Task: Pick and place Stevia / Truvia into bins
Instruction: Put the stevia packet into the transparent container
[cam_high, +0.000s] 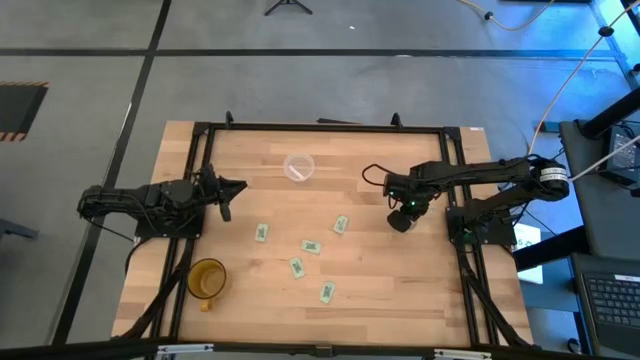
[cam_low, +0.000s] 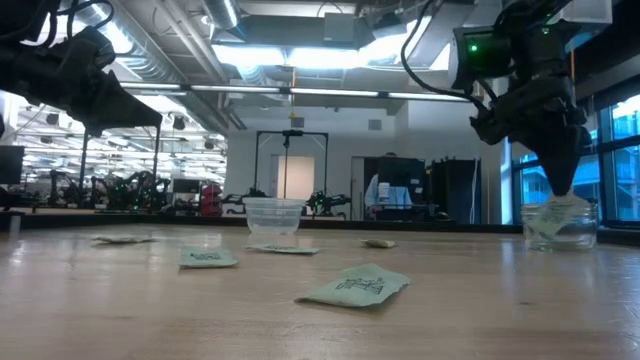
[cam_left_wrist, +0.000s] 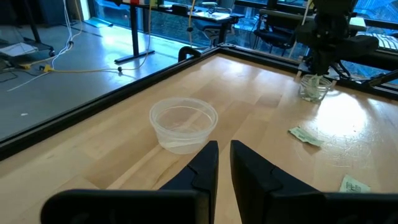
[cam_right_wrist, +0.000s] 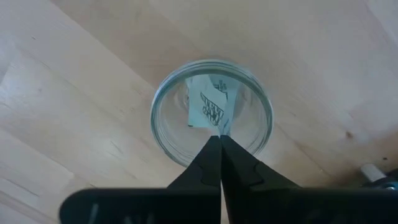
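My right gripper (cam_high: 401, 221) (cam_low: 562, 194) (cam_right_wrist: 221, 138) points straight down over the small glassy cup (cam_low: 586, 230) (cam_right_wrist: 163, 127) near the table's right side, shut on a Stevia sachet (cam_right_wrist: 208, 107). Several more white-and-green sachets (cam_high: 311, 246) (cam_low: 355, 285) lie flat on the wood in the table's middle. The wider whitish cup (cam_high: 299, 167) (cam_left_wrist: 183, 124) stands on its base toward the far edge. My left gripper (cam_high: 235, 188) (cam_left_wrist: 224, 149) hovers at the table's left, a narrow gap between its fingers, pointing at the wide cup. My right gripper pinches the sachet by its upper edge (cam_low: 566, 204) between the two fingertips, coming from above and pointing down. The sachet hangs tilted below the fingers, its lower part (cam_right_wrist: 202, 115) inside the glassy cup and its top just above the rim.
An amber mug (cam_high: 207, 278) stands near the table's near-left corner. A black frame rail (cam_high: 320, 127) runs around the tabletop. Bare wood lies between the wide cup and the glassy cup, and along the near edge.
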